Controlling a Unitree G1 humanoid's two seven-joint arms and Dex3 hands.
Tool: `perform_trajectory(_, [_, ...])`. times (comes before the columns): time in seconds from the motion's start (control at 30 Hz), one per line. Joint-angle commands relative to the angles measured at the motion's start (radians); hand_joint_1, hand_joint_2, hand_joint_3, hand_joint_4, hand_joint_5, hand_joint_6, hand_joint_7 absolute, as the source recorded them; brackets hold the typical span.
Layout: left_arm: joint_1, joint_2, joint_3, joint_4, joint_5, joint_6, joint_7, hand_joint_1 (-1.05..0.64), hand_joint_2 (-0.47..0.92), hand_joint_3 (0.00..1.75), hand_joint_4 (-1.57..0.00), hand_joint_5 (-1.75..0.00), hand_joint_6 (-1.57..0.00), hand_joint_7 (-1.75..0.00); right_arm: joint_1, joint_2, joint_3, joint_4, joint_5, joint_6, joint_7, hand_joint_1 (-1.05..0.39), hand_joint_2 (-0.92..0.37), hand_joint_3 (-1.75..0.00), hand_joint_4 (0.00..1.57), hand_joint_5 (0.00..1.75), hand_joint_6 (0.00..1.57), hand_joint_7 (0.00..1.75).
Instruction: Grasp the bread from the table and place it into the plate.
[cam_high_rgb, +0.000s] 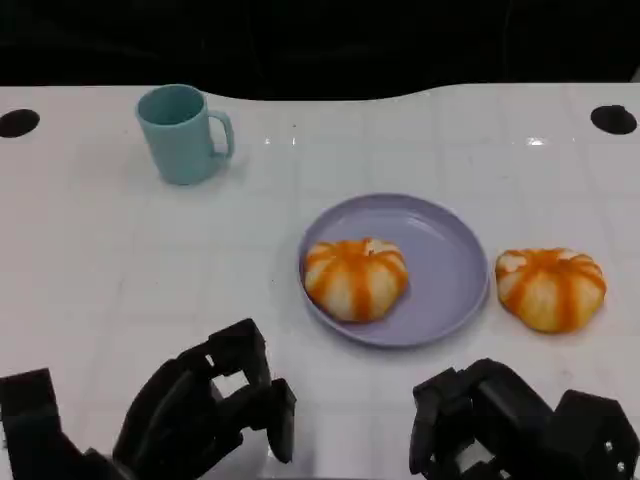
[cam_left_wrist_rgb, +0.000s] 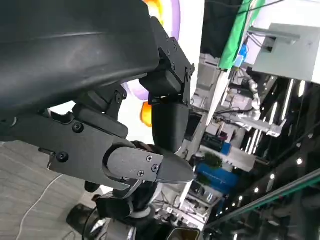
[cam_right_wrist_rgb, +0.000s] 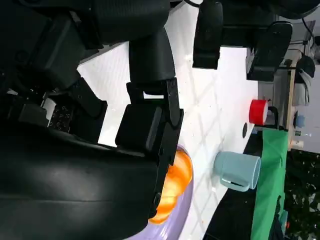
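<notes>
Purple plate edge half hidden behind right hand.

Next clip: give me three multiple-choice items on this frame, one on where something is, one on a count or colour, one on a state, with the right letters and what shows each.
1. Where is the bread that lies outside the plate?
A. Beside the plate's right edge, on the table
B. Next to the mug
C. In the left hand

2. How many breads are there?
A. One
B. Two
C. Three

3. What are the hands doing?
A. Both hold bread
B. Right hand holds the mug
C. Neither holds anything

Answers:
1. A: the loose bread sits on the white table just right of the purple plate.
2. B: one bread in the plate, one outside it.
3. C: the left hand and right hand sit near the table's front edge, apart from the teal mug and both breads.
</notes>
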Motion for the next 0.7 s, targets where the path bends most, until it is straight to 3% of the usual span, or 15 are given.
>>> perform_trajectory(0.03, [0.011,0.003,0.013,-0.019,0.011,0.012,-0.006,-0.69,0.92,0.16,-0.88,-1.75,-0.65,-1.75,0.001,-0.012,-0.01,-0.006,0.004,-0.007,-0.004,-1.05,-0.13,-1.33,1.54,1.31,1.57,1.04])
perform_trajectory(0.3, [0.002,-0.006,0.02,0.0,0.025,0.007,-0.007,-0.7,0.92,0.16,-0.89,-1.75,-0.66,-1.75,-0.013,-0.017,-0.017,0.012,0.005,-0.005,-0.003,-1.05,-0.13,-1.33,1.56,1.29,1.57,1.09])
perform_trajectory(0.5, [-0.005,-0.007,0.024,0.011,0.027,0.003,-0.026,-0.7,0.92,0.16,-0.88,-1.75,-0.65,-1.75,-0.022,-0.016,-0.023,0.053,0.017,-0.062,0.01,-1.05,-0.14,-1.32,1.55,1.28,1.57,1.07])
perform_trajectory(0.7, [0.001,-0.007,0.021,0.004,0.033,0.007,-0.026,-0.69,0.92,0.14,-0.88,-1.75,-0.65,-1.75,-0.021,-0.019,-0.021,0.054,0.005,-0.066,0.004,-1.05,-0.15,-1.33,1.55,1.28,1.57,1.05])
